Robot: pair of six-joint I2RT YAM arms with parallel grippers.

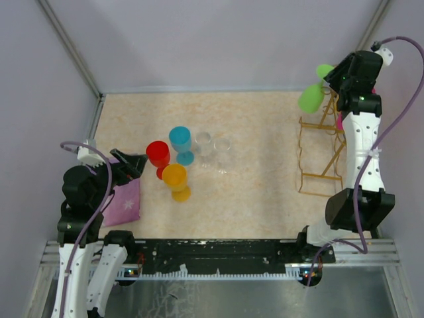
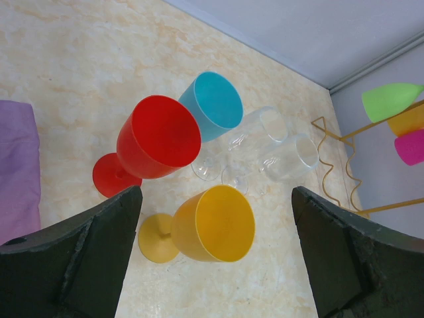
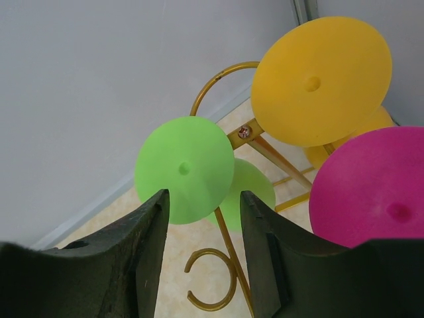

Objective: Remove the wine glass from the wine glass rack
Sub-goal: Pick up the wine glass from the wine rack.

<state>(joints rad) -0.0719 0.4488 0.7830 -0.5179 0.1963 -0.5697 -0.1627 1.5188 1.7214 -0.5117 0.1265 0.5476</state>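
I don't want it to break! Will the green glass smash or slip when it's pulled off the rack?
Probably no smash: the green wine glass looks like opaque plastic, likely light and tough. It hangs upside down on the thin wine glass rack, so tugging might wobble it. Its smooth foot could slip from the right gripper.

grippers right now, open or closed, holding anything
Left gripper: open, holding nothing.
Right gripper: open, fingers near the green wine glass, not gripping.
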